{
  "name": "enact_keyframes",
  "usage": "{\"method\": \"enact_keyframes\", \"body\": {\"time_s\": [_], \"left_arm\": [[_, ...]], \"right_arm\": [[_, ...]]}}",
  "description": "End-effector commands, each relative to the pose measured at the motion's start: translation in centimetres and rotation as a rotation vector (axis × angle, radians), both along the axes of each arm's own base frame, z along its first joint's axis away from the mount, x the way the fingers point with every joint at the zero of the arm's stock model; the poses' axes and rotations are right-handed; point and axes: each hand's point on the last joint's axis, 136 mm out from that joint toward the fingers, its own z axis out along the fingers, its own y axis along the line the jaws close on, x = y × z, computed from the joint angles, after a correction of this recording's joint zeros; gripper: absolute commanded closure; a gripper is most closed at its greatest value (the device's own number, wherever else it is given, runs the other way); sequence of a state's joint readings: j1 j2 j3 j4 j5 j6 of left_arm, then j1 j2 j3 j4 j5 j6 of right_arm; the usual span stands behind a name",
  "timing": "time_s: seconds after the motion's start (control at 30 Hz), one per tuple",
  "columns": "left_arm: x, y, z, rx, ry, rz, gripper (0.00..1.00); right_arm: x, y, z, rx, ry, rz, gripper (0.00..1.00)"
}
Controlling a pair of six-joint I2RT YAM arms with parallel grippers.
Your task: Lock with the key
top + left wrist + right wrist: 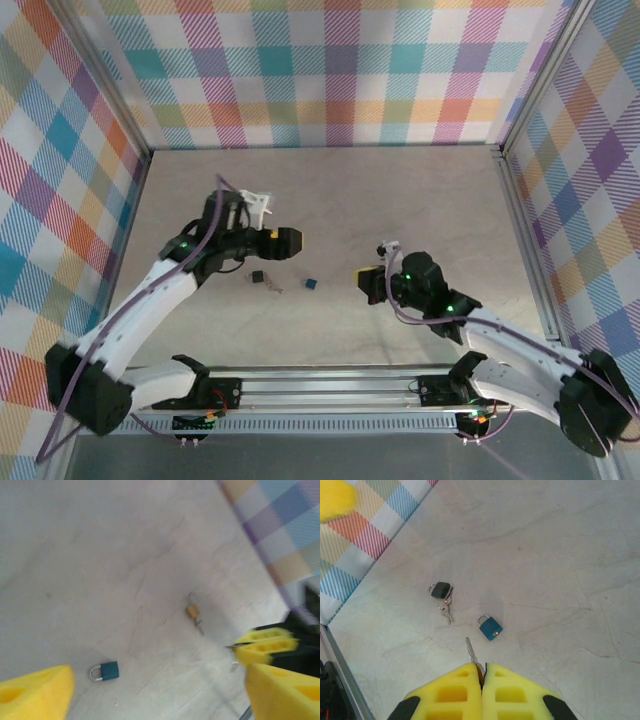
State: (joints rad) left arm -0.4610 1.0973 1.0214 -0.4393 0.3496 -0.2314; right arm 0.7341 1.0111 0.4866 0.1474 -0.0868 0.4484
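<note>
A small blue padlock [490,627] lies flat on the table, its shackle pointing away from my right gripper; it also shows in the top view [311,284] and the left wrist view [106,671]. My right gripper [482,668] is shut on a silver key [470,651], whose blade sticks out ahead of the pads toward the padlock, a short gap away. In the top view this gripper [366,281] sits just right of the blue padlock. My left gripper [157,680] is open and holds nothing, hovering above and left of the padlock [290,240].
A black padlock [440,590] with a small bunch of keys [446,611] lies left of the blue one [258,277]. In the left wrist view a brownish piece with a key [193,613] lies farther off. Plaid walls [330,70] enclose the table.
</note>
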Motion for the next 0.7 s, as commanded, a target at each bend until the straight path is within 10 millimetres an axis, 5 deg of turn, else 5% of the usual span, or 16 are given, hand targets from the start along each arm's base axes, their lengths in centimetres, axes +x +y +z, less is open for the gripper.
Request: {"method": "enact_keyframes", "body": {"time_s": [0.0, 0.2, 0.4, 0.67], "left_arm": [[-1.2, 2.9, 0.5, 0.031, -0.024, 0.116, 0.01], [-4.7, 6.8, 0.8, 0.041, -0.019, 0.251, 0.0], [-7.0, 10.5, 0.0, 0.037, -0.119, 0.378, 0.0], [-7.1, 11.0, -1.1, 0.068, -0.126, 0.393, 0.0]], "right_arm": [[1.0, 2.4, 0.6, -0.024, 0.036, 0.015, 1.0], [2.9, 6.1, -2.8, -0.096, 0.132, 0.016, 1.0], [4.4, 7.7, -7.1, -0.199, 0.231, 0.013, 1.0], [5.3, 8.4, -10.0, -0.263, 0.272, 0.01, 1.0]]}}
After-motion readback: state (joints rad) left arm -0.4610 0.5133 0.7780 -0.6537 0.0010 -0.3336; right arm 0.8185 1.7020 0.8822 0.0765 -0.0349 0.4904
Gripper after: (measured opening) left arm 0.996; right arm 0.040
